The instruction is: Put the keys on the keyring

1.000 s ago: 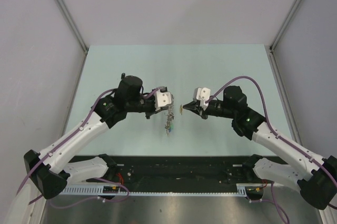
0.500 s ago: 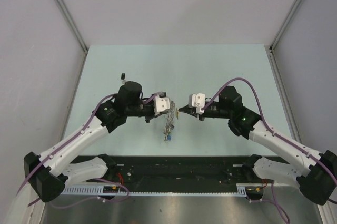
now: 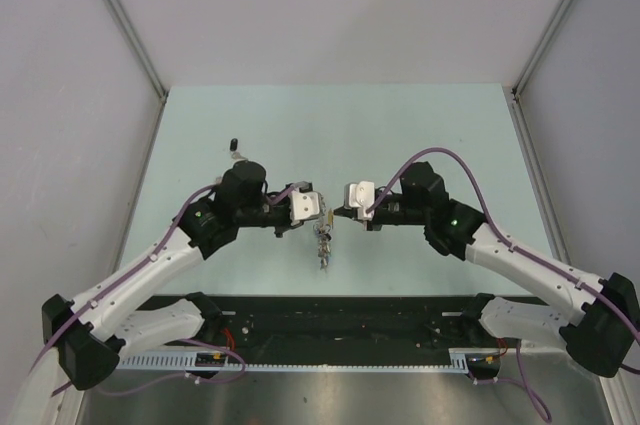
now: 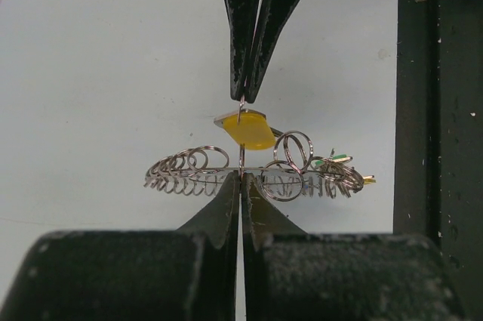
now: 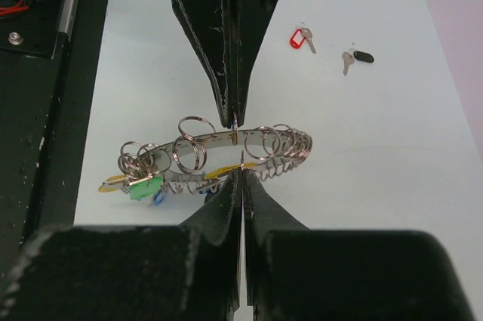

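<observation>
The keyring (image 4: 189, 172) is a silvery band fringed with small rings and green, blue and orange tags. My left gripper (image 4: 241, 175) is shut on its band and holds it above the table; the ring hangs at centre in the top view (image 3: 322, 241). My right gripper (image 5: 240, 171) is shut on the thin ring of the yellow key (image 4: 247, 129), right against the keyring (image 5: 215, 139). The two grippers face each other with a small gap between their tips. The red key (image 5: 301, 37) and black key (image 5: 359, 57) lie apart on the table behind the left arm.
A black rail (image 3: 330, 315) runs along the table's near edge (image 4: 438, 109), below both arms. A green tag (image 5: 143, 187) hangs from the keyring's near end. Grey walls enclose the pale green table (image 3: 400, 125).
The right gripper has moved towards the left one and they now nearly meet at centre. The right one brought the yellow key up against the keyring, which the left one carried slightly nearer.
</observation>
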